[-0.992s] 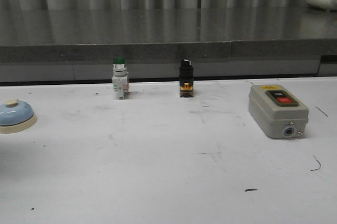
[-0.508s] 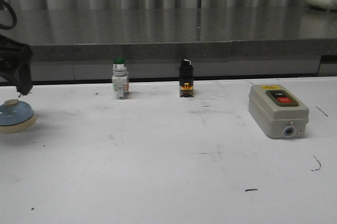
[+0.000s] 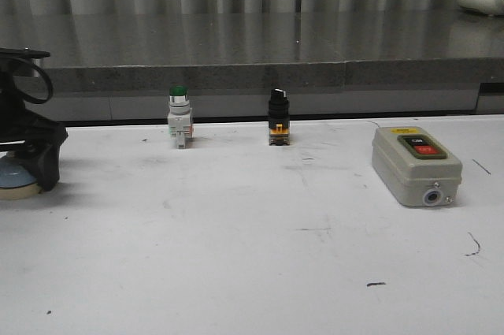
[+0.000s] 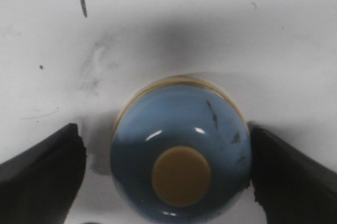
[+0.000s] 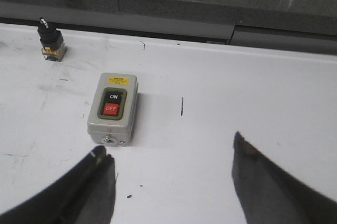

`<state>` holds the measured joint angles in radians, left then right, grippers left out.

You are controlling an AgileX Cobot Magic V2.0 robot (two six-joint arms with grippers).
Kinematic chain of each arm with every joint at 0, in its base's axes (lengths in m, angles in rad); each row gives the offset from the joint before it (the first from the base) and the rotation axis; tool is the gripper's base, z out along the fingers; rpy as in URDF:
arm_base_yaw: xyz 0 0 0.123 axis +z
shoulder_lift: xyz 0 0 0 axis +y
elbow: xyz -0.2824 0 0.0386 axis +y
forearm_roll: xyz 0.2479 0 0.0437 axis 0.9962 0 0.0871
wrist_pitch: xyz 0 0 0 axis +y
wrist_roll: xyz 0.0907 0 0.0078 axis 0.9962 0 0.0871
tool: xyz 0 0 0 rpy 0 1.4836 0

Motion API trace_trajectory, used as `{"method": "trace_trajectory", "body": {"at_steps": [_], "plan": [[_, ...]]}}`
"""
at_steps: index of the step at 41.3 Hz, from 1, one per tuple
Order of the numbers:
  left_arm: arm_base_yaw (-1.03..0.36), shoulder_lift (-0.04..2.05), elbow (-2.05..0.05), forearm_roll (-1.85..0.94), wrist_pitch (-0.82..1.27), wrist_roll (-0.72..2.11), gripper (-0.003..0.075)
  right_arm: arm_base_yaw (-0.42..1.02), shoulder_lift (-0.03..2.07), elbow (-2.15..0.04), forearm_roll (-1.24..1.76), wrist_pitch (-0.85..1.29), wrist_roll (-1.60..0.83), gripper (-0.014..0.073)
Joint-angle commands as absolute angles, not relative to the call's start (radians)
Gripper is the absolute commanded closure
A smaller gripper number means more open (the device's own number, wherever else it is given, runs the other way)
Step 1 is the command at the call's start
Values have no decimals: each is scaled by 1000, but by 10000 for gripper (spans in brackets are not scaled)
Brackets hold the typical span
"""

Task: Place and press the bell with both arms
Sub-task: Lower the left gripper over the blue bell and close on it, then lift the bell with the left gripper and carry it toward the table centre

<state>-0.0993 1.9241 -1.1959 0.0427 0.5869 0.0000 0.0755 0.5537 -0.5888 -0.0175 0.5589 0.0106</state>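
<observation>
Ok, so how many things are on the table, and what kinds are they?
Call bell, light blue with a cream button: 1
Green push-button switch: 1
Black selector switch: 1
Grey ON/OFF switch box: 1
Total: 4

Glossy blue bell (image 4: 179, 150) dome (cream button matt); scuffed matt white table (image 3: 260, 248).
</observation>
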Motion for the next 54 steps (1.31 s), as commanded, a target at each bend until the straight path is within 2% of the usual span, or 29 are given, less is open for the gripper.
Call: {"method": "trace_trajectory", "body": {"at_steps": [1,3,8,20,31,45,54], "plan": [[-107,1876,-1227,45,556,-7,235,70,562,-623,-28,491,0,96],[-107,1876,-1229,43,556,-7,286,70,562,-623,-28,491,0,96],[-107,1876,-1229,37,558,-7,343,70,562,-623,-28,491,0,96],[-166,1831,-1255,27,632,-7,344,70,562,-623,-28,491,0,96],[-329,1799,-1311,27,733,-7,344,70,562,-623,-28,491,0,96],[-577,1797,-1329,27,692,-7,344,70,562,-623,-28,491,0,96],[-662,1803,-1329,27,608,-7,344,70,562,-623,-28,491,0,96]]}}
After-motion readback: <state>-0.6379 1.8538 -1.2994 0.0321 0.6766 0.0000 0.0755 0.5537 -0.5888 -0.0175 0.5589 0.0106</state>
